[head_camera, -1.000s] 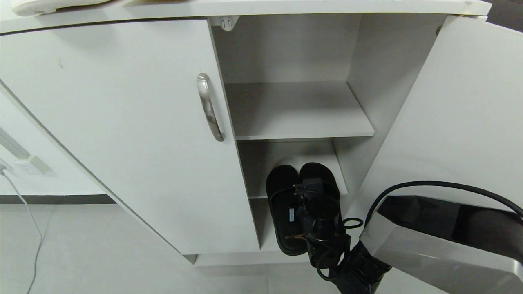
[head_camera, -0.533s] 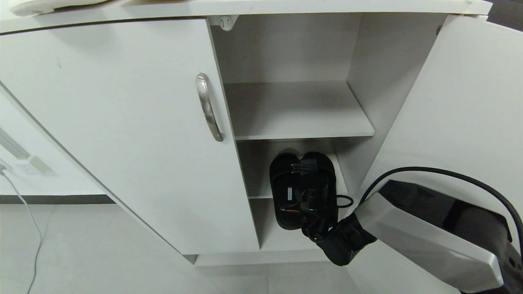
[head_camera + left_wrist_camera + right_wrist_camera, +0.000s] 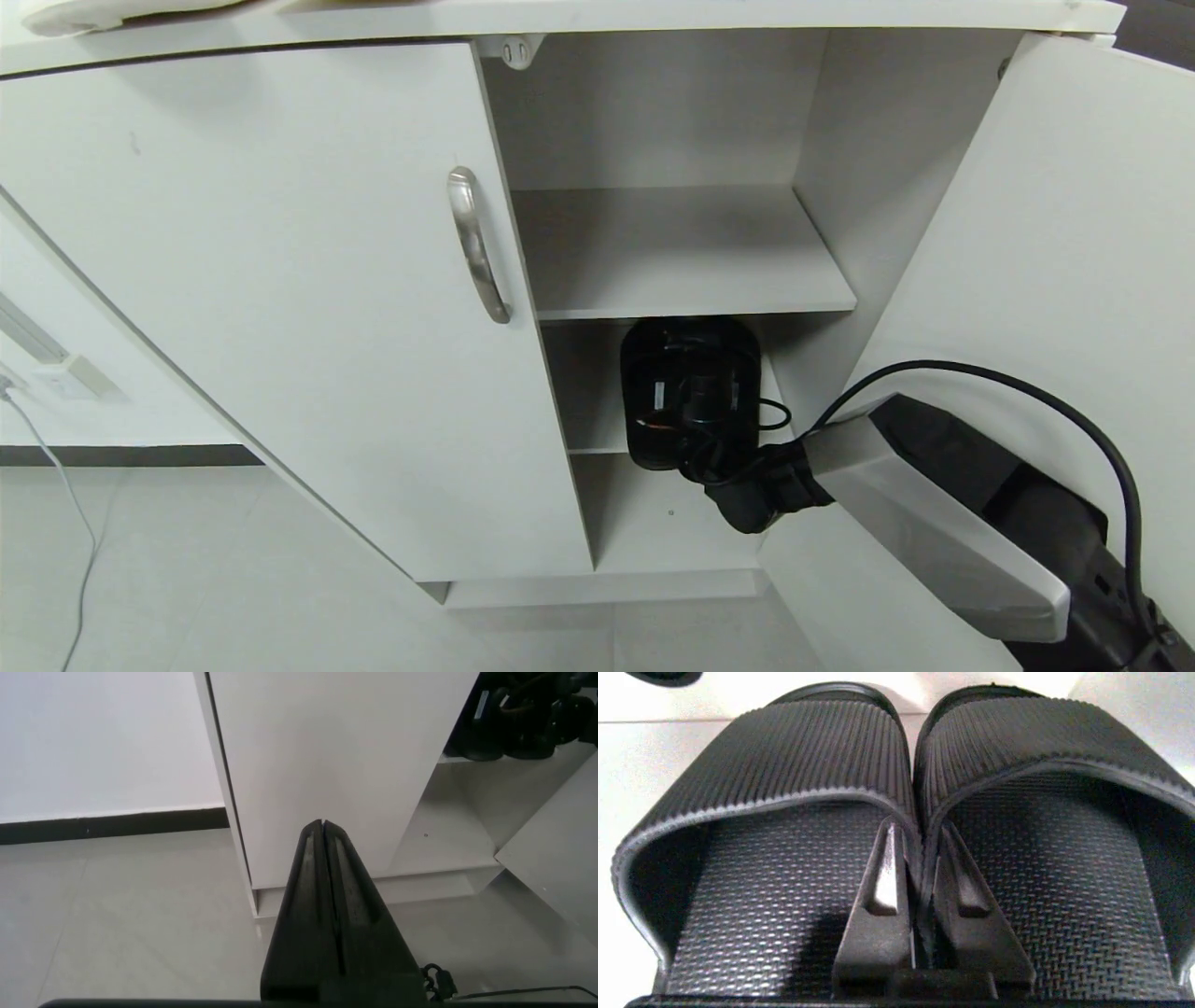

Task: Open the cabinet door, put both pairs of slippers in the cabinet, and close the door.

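Note:
A pair of black slippers [image 3: 658, 392] lies side by side on the middle shelf [image 3: 593, 434] of the white cabinet, toes inward under the upper shelf [image 3: 672, 252]. My right gripper [image 3: 915, 873] is shut on the two touching inner strap edges of the slippers [image 3: 803, 775]; its wrist [image 3: 747, 485] reaches in from the right. The right cabinet door [image 3: 1046, 233] stands open. The left door [image 3: 261, 280] is closed, with a metal handle [image 3: 478, 245]. My left gripper [image 3: 321, 826] is shut on nothing, low over the floor in front of the cabinet, where the slippers [image 3: 509, 709] also appear.
The bottom compartment [image 3: 653, 532] is bare. A pale object [image 3: 112, 11] lies on the cabinet top at the left. A wall socket with a cable [image 3: 70, 378] sits left of the cabinet. A dark shape [image 3: 659, 677] lies deeper on the shelf.
My right arm has pushed the black slippers deeper in from the front edge of the middle shelf. The left gripper was already shut and has not moved.

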Motion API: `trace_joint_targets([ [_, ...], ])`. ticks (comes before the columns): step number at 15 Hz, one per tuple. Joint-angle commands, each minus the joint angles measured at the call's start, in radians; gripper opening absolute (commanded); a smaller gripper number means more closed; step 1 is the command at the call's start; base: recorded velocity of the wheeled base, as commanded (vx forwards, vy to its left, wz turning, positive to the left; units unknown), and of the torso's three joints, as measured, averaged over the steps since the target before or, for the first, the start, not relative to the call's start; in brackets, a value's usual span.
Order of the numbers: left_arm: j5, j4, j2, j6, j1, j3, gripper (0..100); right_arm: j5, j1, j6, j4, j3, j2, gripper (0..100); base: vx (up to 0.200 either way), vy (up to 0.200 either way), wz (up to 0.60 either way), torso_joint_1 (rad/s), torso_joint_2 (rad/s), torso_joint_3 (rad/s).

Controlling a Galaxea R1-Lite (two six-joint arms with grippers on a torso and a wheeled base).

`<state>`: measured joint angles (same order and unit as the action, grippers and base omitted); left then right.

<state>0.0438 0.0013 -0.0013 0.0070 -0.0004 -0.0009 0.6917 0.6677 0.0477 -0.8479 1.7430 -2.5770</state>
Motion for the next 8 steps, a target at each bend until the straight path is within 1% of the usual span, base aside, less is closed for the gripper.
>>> trace_joint_targets([
  [1, -0.001, 0.000, 0.001, 0.001, 0.000, 0.001, 0, -0.004, -0.005, 0.000, 0.003, 0.026, -0.020, 0, 0.000, 0.000, 0.00, 0.000, 0.00, 0.000],
  [7, -0.001, 0.000, 0.001, 0.001, 0.000, 0.001, 0, -0.006, -0.013, 0.001, 0.003, 0.043, -0.054, 0, 0.000, 0.000, 0.00, 0.000, 0.00, 0.000],
  [8, -0.001, -0.001, 0.001, 0.001, 0.000, 0.001, 0, -0.006, -0.013, 0.008, 0.003, 0.041, -0.055, 100, 0.000, 0.000, 0.00, 0.000, 0.00, 0.000],
])
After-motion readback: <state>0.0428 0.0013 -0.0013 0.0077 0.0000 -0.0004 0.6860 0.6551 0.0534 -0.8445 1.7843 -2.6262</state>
